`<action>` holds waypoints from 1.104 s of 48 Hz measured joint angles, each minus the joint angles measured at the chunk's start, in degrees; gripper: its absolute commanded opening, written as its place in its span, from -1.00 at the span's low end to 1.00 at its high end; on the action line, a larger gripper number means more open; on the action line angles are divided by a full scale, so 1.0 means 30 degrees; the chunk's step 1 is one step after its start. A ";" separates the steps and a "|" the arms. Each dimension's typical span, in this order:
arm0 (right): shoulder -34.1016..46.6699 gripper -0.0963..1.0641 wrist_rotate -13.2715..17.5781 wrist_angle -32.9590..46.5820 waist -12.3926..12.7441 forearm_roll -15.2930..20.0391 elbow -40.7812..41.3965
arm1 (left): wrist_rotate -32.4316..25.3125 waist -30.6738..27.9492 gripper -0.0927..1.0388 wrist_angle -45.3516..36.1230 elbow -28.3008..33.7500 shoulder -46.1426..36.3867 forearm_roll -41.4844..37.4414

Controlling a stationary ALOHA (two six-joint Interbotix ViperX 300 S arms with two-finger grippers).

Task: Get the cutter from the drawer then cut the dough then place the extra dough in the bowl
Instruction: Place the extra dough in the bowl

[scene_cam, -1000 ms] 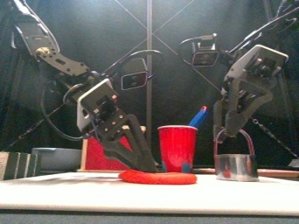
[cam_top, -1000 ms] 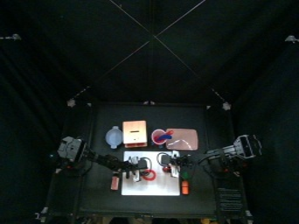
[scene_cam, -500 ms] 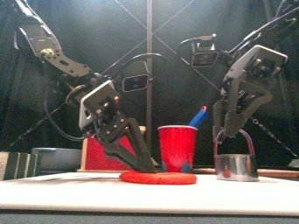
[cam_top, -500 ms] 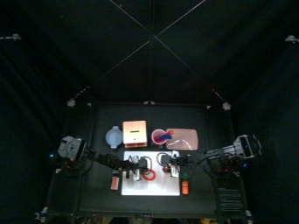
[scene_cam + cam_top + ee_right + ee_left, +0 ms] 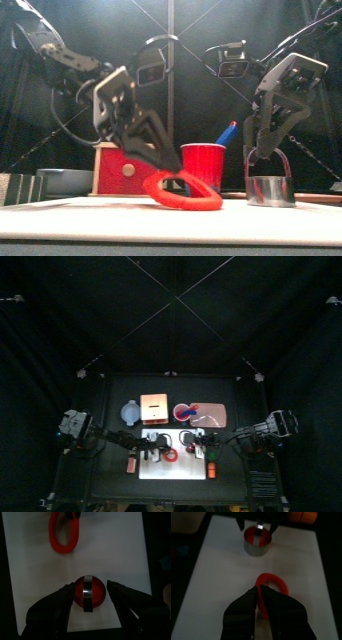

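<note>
One side of the red dough ring (image 5: 197, 197) (image 5: 166, 178) is raised, clamped in the left tool.

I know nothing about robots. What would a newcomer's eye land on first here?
First, the red dough ring at front centre: the left arm's fingers pinch it, with one side raised off the white board. To its right a shiny metal cutter stands on the board beneath the right arm, with a disc of red dough inside it. A red cup stands behind them.
</note>
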State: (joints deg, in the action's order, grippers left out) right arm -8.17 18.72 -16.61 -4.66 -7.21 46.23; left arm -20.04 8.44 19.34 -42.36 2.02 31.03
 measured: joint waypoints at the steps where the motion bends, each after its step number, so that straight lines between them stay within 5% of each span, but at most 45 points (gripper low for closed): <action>1: 0.0000 0.69 0.0029 -0.0029 0.0029 0.0000 0.0000 | 0.0059 -0.0146 0.17 0.0000 -0.0117 -0.0322 -0.0176; 12: 0.0000 0.69 0.0059 0.0000 0.0205 -0.0059 0.0000 | -0.0059 -0.2812 0.18 -0.0820 -0.1582 -0.4248 -0.2139; 30: 0.0029 0.69 0.0029 0.0059 0.0469 -0.0322 0.0000 | 0.0059 -0.8994 0.19 -0.5801 -0.2900 -0.9902 -0.4453; 53: 0.0029 0.69 0.0029 0.0117 0.0762 -0.0732 0.0117 | 0.0000 -1.2451 0.21 -0.9961 -0.6387 -1.6143 -0.5186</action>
State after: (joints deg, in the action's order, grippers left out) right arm -8.09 18.81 -16.26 -2.37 -9.40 46.58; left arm -20.04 -28.92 -10.55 -61.52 -46.41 15.47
